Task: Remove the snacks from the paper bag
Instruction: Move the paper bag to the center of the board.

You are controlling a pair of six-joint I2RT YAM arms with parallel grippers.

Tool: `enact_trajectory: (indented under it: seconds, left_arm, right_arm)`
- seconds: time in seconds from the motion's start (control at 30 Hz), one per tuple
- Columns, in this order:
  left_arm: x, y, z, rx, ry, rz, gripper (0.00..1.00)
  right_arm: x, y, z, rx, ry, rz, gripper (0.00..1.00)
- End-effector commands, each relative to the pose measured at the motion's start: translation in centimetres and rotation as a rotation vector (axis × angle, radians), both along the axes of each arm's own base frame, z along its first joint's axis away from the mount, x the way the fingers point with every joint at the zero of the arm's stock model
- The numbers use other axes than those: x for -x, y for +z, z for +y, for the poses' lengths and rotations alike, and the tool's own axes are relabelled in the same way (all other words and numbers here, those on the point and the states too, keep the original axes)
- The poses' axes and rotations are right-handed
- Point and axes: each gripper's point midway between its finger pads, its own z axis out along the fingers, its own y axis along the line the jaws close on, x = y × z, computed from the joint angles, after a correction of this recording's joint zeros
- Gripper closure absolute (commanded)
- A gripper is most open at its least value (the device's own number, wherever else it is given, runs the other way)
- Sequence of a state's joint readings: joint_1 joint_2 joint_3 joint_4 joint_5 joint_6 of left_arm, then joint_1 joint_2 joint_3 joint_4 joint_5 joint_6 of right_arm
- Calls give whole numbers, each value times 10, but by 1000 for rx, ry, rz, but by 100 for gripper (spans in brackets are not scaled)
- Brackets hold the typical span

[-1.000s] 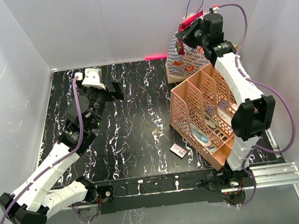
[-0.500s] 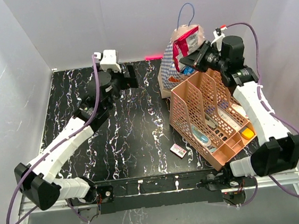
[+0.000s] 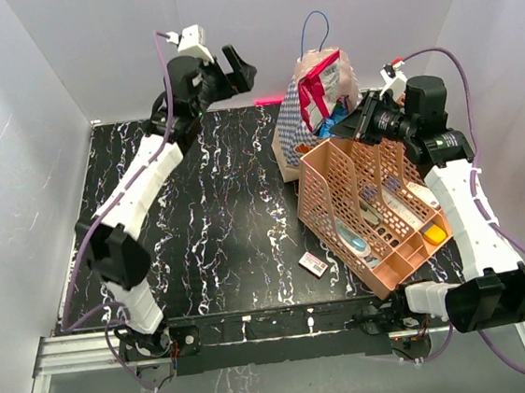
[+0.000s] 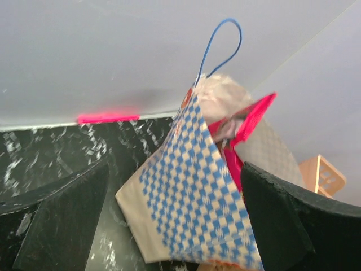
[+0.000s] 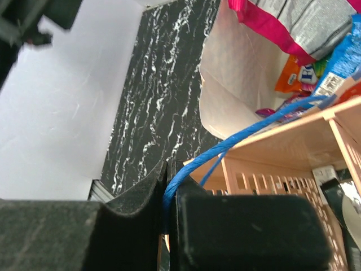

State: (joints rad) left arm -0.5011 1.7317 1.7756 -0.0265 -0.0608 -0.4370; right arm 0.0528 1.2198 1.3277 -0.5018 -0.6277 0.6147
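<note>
The blue-and-white checkered paper bag (image 3: 291,135) is seen tipped at the far side of the bench (image 3: 219,229), just beside the peach file rack (image 3: 361,195) and perhaps resting against it. One blue cord handle (image 5: 248,135) is pinched between the pressed-together fingers of the right end effector (image 5: 172,206), and the bag appears to be held open by it. The left end effector (image 3: 229,71) is raised beside the bag with its fingers spread wide and nothing between them. A pink-red snack bag (image 3: 319,85) is seen jutting from the mouth, while an orange pack (image 5: 290,73) and a blue chip bag (image 5: 344,59) lie deeper inside.

Several failures may be expected. The thin cord could slip through the pinch (or be torn from the paper), and the bag would then drop and close over the snacks. If the pink-red snack bag were grasped together with the checkered wall, the whole paper bag would be dragged up. A loosely seated packet could also be knocked into the rack.
</note>
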Motion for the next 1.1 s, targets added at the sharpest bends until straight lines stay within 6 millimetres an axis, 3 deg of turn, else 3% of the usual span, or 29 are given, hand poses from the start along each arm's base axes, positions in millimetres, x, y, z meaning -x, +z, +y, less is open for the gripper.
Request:
enact_trajectory:
  seconds: [0.0,0.13,0.17,0.27,0.37,0.5,0.67,0.77,0.97,1.07]
  left_arm:
    - [-18,20,-34,141,-250,28,2]
    - [-49,13,-65,188,-336,13,2]
    - [-60,2,-75,199,-357,11,2]
    - [-81,6,-93,291,-407,-78,2]
    - [-102,0,-103,371,-402,-140,2]
    - [-130,-25,-109,475,-346,-117,3]
    - [-119,-43,-123,462,-383,-81,4]
    - [-114,-39,-123,419,-375,-95,2]
    - [-119,-38,-126,484,-393,-91,4]
    - [-114,-27,-116,514,-391,-89,7]
  right_arm:
    - [34,42,-3,92,56,-163,92]
    - [39,36,-7,118,42,-158,92]
    - [40,37,-7,117,43,-162,92]
    - [41,40,-6,106,43,-172,92]
    - [40,45,-6,88,38,-182,92]
    - [40,56,-2,48,42,-198,92]
    - [36,66,5,18,80,-234,92]
    - [36,66,13,31,170,-248,91]
    - [42,89,36,-50,340,-269,89]
    - [34,106,54,-91,362,-268,89]
